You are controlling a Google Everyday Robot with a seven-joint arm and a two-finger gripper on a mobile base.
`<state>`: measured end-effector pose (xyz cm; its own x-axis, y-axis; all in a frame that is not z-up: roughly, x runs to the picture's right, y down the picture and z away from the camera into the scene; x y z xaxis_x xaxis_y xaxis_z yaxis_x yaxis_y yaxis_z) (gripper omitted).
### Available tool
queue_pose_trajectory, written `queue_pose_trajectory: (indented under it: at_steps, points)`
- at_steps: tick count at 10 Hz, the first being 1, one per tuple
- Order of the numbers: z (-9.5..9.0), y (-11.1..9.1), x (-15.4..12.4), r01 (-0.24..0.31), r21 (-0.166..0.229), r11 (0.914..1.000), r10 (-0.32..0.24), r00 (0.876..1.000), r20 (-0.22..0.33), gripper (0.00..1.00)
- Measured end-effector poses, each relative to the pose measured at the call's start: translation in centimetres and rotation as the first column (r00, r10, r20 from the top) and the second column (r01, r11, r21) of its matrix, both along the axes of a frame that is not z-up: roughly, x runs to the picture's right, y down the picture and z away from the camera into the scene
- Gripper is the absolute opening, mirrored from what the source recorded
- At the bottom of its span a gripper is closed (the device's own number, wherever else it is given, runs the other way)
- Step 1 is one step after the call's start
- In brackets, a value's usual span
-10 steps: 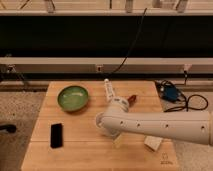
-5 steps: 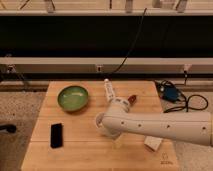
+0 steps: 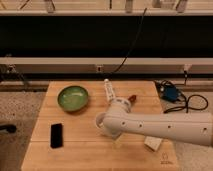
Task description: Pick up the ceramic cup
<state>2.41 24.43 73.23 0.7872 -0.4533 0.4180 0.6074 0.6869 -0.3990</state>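
Camera view: gripper (image 3: 107, 128) near bowl (image 3: 73, 97); ceramic cup (image 3: 115, 135) seemingly beneath spread fingers.

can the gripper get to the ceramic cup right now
Probably yes: the gripper hangs open over the ceramic cup, and the robot's own forearm lies off to the right.

Thick, smooth, white tubular arm (image 3: 165, 129)

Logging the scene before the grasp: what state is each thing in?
Round green bowl: upright, empty.
White tube-shaped bottle: partly hidden behind arm.
Small white ceramic cup: untouched, partly under gripper.
Flat black rectangular slab: lying flat.
Gripper: open, empty, over table middle.
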Motion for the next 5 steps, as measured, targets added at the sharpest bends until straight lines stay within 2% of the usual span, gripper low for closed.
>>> queue_pose_trajectory:
  at_steps: [5]
  points:
    - [0.00, 0.13, 0.25, -0.008, -0.002, 1.0000, 0.008, 1.000, -0.002, 0.80]
